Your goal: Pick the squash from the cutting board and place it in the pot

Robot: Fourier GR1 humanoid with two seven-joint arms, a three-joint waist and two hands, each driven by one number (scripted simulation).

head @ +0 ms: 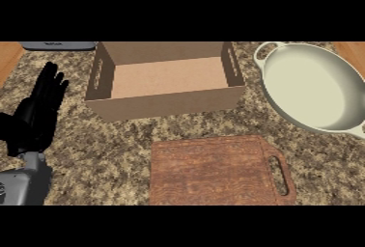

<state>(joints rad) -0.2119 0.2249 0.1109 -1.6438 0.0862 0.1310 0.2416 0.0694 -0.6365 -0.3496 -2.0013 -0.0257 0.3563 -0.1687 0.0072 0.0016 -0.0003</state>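
At left, the left robot hand point(39, 113) rests open, well apart from the cutting board point(214, 171).

Open counter between cutting board point(214, 171) and pot point(314, 87), cardboard box point(167, 79) behind

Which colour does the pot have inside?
Pale cream-white, like its rim; the pot shows in the head view.
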